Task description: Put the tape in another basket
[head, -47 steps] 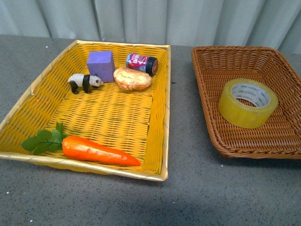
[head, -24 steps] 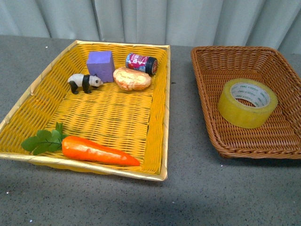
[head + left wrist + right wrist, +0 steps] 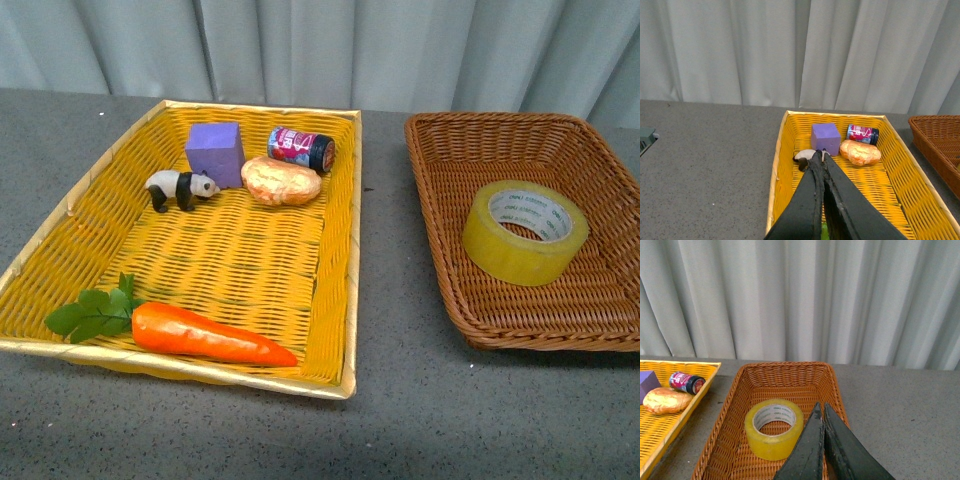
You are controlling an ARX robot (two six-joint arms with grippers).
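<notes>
Brown wicker makes the basket (image 3: 440, 250) near the right edge of the bench (image 3: 400, 400), and the tape (image 3: 525, 232) lies flat in it, hole upward, with nothing else around it. The yellow tray (image 3: 340, 250) stands just beside it toward the left edge and holds a carrot (image 3: 205, 333), a panda figure (image 3: 180, 188), a purple block (image 3: 215, 150), a bread roll (image 3: 281, 181) and a small can (image 3: 300, 148).

The left hand (image 3: 822, 159) is held up short of the yellow tray with its fingers pressed together and holding nothing. The right hand (image 3: 820, 411) is held up short of the brown basket, away from the tape, also closed together and empty.

I judge the roll to be stiff and rather light, with a smooth outer face that may slip. The best hold seems to be across the wall of the ring, one finger inside the white core (image 3: 774, 416) and one outside. For this the right hand must open first.
</notes>
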